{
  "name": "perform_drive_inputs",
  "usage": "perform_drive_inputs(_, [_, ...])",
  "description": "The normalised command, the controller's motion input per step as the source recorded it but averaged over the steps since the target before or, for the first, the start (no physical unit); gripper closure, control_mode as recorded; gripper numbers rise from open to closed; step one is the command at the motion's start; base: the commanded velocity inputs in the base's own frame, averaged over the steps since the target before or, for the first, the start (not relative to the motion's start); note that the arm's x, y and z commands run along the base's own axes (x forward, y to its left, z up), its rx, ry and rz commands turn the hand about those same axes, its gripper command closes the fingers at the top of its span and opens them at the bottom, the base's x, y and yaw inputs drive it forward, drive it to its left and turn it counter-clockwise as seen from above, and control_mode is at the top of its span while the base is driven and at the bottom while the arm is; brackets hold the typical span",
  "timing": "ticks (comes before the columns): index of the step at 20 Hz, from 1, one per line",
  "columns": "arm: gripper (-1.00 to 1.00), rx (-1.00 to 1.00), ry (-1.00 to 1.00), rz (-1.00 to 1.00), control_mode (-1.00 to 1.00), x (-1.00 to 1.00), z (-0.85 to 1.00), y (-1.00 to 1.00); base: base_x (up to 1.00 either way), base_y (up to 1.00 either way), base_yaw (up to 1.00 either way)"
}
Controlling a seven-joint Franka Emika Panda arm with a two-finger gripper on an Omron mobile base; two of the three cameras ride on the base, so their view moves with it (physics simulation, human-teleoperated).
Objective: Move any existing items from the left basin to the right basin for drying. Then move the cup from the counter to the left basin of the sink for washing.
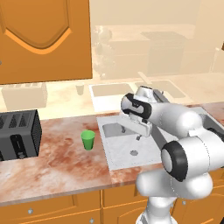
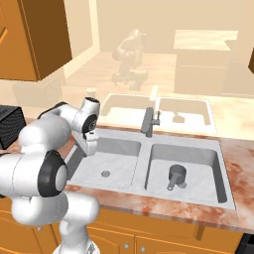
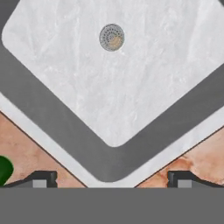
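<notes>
The dark grey handled pot (image 2: pixel 176 175) lies right of the grey faucet (image 2: pixel 149 122); the wide-open, empty gripper (image 3: pixel 112 179) must next reach the small bright green plastic cup (image 1: pixel 88 140), left of it.

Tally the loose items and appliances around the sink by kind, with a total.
Green cup: 1
Dark grey pot: 1
Toaster: 1
Total: 3

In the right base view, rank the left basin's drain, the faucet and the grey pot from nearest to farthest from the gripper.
From the gripper, open above the left basin's left edge:
1. Drain, just below it on the basin floor.
2. Faucet, behind the divider.
3. Grey pot, in the right basin.
</notes>
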Motion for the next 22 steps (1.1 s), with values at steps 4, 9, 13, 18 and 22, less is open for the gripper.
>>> perform_drive_inputs(4, [-1.00, 0.00, -0.02, 0.13, -1.00, 0.06, 0.03, 0.35, 0.00, 0.00, 0.00])
perform_drive_inputs(9, [-1.00, -0.02, 0.00, 0.10, -1.00, 0.07, 0.04, 0.38, 0.00, 0.00, 0.00])
perform_drive_inputs(13, [-1.00, -0.06, 0.00, 0.06, -1.00, 0.07, 0.11, 0.40, 0.00, 0.00, 0.00])
perform_drive_inputs(18, [-1.00, -0.07, 0.00, 0.05, -1.00, 0.10, 0.15, 0.34, 0.00, 0.00, 0.00])
perform_drive_inputs(22, [-1.00, -0.06, 0.00, 0.05, -1.00, 0.12, 0.05, 0.29, 0.00, 0.00, 0.00])
